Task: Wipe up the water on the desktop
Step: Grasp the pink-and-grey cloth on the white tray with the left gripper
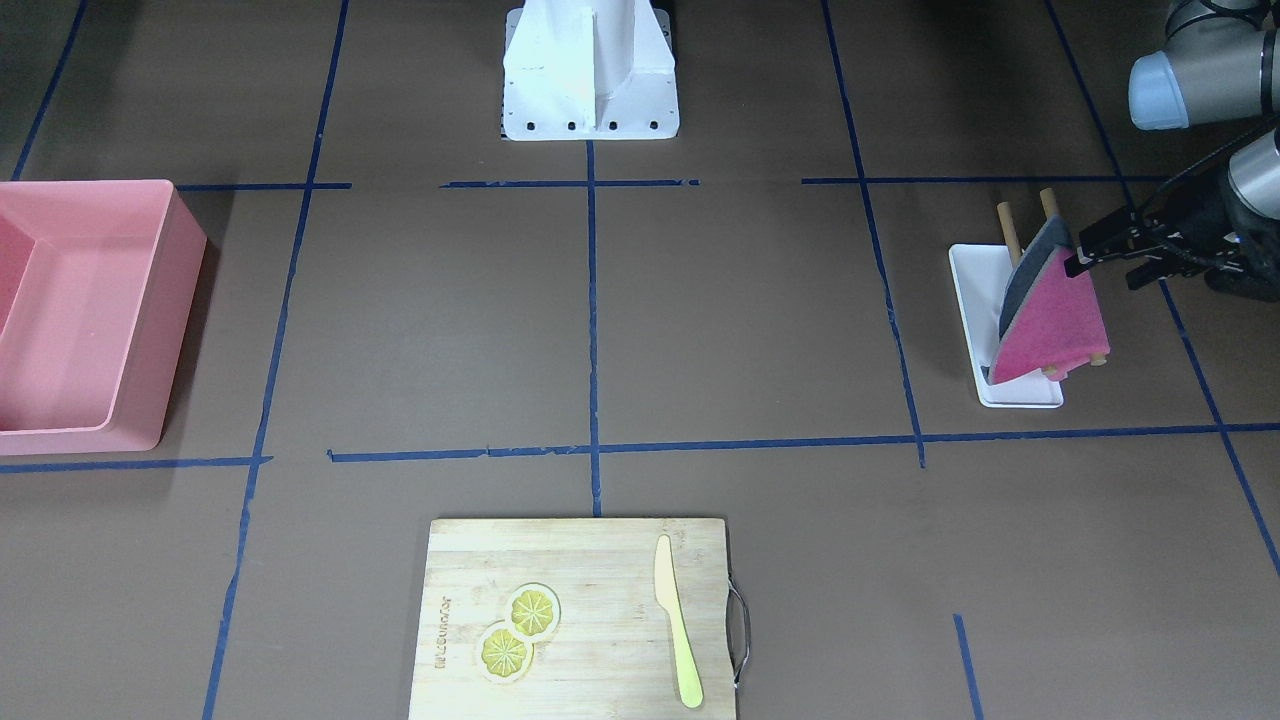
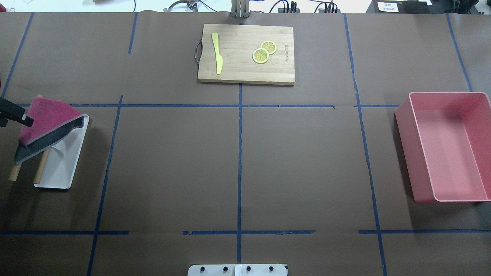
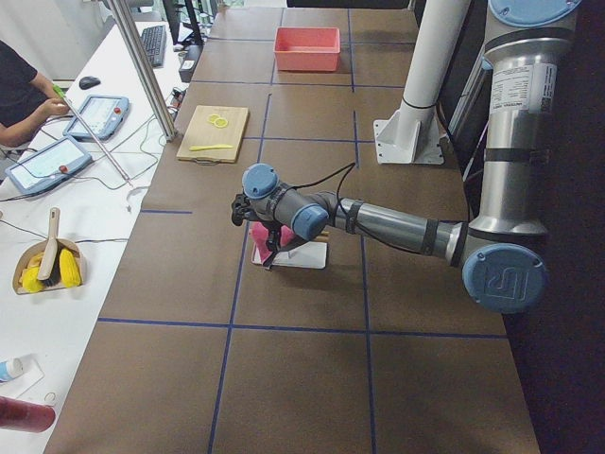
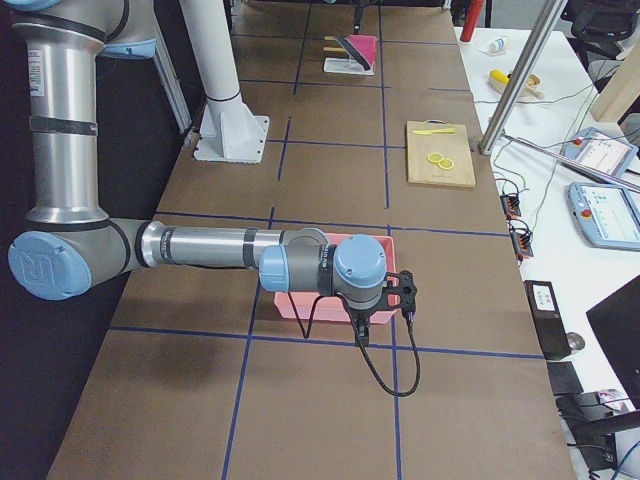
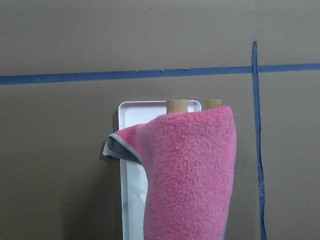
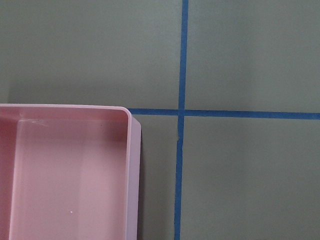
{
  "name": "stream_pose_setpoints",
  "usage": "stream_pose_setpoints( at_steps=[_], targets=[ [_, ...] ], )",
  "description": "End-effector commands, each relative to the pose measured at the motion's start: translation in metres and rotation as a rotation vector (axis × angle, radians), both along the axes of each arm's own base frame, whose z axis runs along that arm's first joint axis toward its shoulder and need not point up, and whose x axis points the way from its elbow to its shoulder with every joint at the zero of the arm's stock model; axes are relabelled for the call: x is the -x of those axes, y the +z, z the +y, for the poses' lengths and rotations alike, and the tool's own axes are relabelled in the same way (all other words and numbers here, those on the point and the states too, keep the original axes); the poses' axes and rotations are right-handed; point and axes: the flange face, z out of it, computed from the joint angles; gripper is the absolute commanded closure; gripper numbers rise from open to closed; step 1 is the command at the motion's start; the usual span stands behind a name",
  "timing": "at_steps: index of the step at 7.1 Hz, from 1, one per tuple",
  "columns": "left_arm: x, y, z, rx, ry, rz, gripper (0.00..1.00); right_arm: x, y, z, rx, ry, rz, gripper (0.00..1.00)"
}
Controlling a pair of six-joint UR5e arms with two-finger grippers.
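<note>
Subject: the desk (image 2: 172,165). It is a flat, matte brown surface crossed by blue tape lines, and it fills every view. No puddle or wet patch can be made out on it in any view. It looks rigid and fixed, so it is judged a surface to be pressed and rubbed, not gripped. Its covering resembles paper and may scuff or soak.

Wiping tool: one cloth (image 1: 1050,320), pink on one face and grey on the other, at the desk's end on the robot's left. It hangs over two wooden rods (image 1: 1008,228) that rise at a slant from one white tray (image 1: 975,300). The cloth is judged light, soft and limp. It should bunch when pinched, and the best hold seems to be the upper fold near the rod tips, lifting up and off.

Left gripper (image 1: 1105,270): level with the cloth's upper edge, one fingertip (image 1: 1075,265) at or touching that edge. The jaws appear parted and hold nothing.

Elsewhere: one cutting board (image 2: 238,73) at the far edge, well apart from the cloth, carries two lemon slices (image 2: 261,56) and one yellow knife (image 2: 217,51). One pink bin (image 2: 404,153) sits at the robot's right end.

Right gripper (image 4: 407,292): hangs beside the bin's near corner. Its jaws are wide open.
</note>
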Motion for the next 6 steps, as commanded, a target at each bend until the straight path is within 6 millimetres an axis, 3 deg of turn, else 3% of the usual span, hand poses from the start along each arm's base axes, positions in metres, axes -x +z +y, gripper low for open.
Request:
stream_pose_setpoints(
  at_steps=[1,3,6],
  targets=[
    [-0.0006,-0.0004,0.0002,0.004,-0.002,0.000,0.22,0.0009,-0.0018,-0.0019,-0.003,-0.002,-0.007,0.00],
    [-0.0007,0.0021,-0.0001,0.009,-0.001,-0.002,0.37,0.0001,-0.0033,-0.0025,-0.007,-0.001,-0.006,0.00],
    [-0.0013,0.0028,0.0007,0.010,0.000,-0.003,0.37,0.0001,-0.0035,-0.0026,-0.008,-0.001,-0.006,0.00]
  ],
)
